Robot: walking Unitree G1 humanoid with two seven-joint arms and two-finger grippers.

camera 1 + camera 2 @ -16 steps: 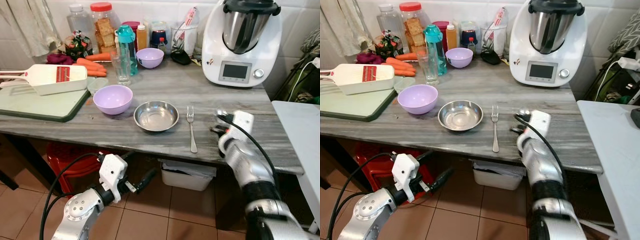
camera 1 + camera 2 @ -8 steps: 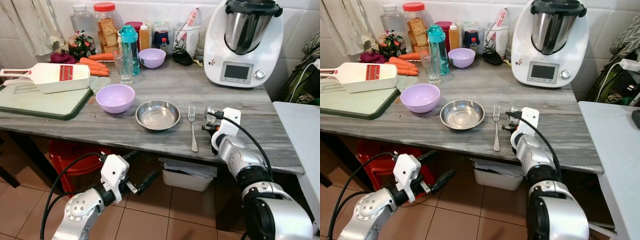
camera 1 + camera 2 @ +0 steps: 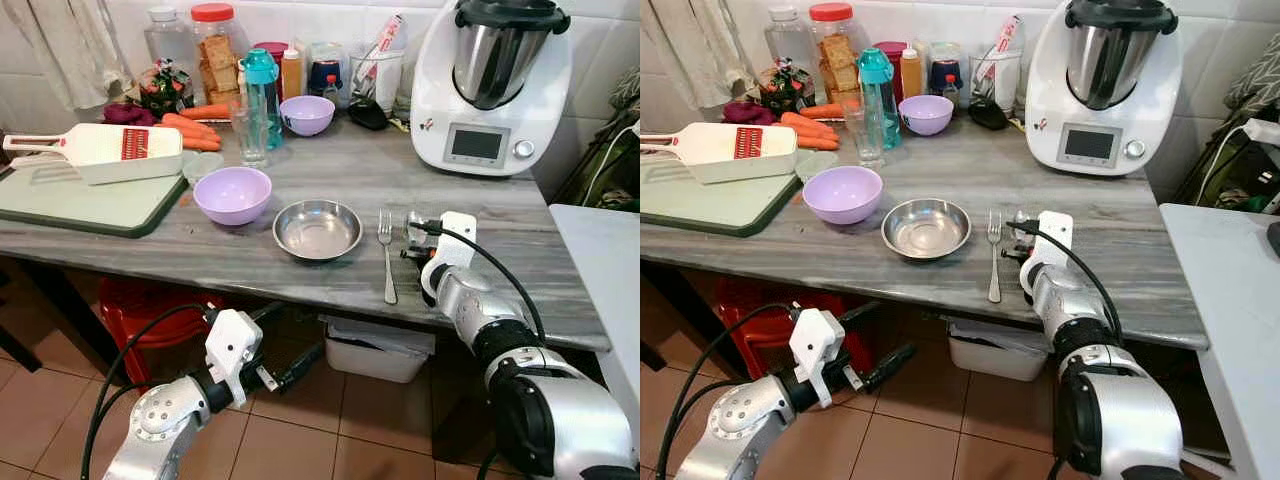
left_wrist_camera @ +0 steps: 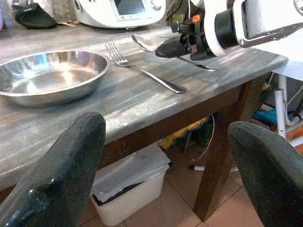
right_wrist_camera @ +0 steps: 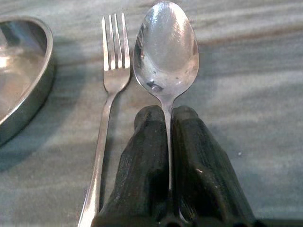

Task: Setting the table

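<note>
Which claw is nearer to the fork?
Right. The right claw, shut on a spoon, sits just beside the fork; the left claw is held in front of the table's edge.

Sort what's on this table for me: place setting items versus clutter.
Place setting: steel bowl, fork, spoon pinched in the right gripper beside the fork.

Clutter: two lilac bowls, food processor, mandoline slicer, cutting board, carrots, teal bottle, jars.
</note>
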